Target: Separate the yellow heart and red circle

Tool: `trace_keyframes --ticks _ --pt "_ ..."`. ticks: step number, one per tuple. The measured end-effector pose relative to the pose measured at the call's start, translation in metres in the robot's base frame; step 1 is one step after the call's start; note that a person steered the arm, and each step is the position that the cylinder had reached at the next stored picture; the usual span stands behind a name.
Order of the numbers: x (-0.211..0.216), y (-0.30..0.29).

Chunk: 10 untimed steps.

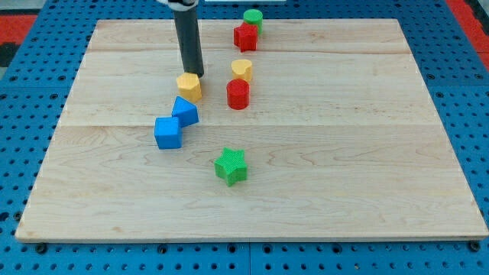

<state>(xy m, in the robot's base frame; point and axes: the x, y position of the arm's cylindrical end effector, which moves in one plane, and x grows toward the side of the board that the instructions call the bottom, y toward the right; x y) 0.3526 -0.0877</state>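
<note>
The yellow heart [242, 69] lies near the board's upper middle. The red circle [238, 94] sits just below it, almost touching. My tip [195, 74] is at the end of the dark rod, to the left of both. It rests against the top edge of a yellow hexagon block [189, 87]. The tip is about one block width left of the yellow heart.
Two blue blocks [184, 111] [168, 132] lie touching, below the yellow hexagon. A green star [230, 166] lies lower in the middle. A red block [245, 37] and a green block [253, 19] sit together near the wooden board's [382, 153] top edge.
</note>
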Motion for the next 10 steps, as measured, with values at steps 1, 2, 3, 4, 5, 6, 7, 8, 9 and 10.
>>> trace_keyframes --ticks 1,2,3,4,5,6,7,8,9,10 --pt "0.01 0.013" --pt "-0.056 0.025" --pt "-0.065 0.069" --pt "-0.04 0.115" --pt "-0.017 0.081" --pt "-0.015 0.027" --pt "0.006 0.022" --pt "0.043 0.012" --pt "0.065 0.054" --pt "0.047 0.093"
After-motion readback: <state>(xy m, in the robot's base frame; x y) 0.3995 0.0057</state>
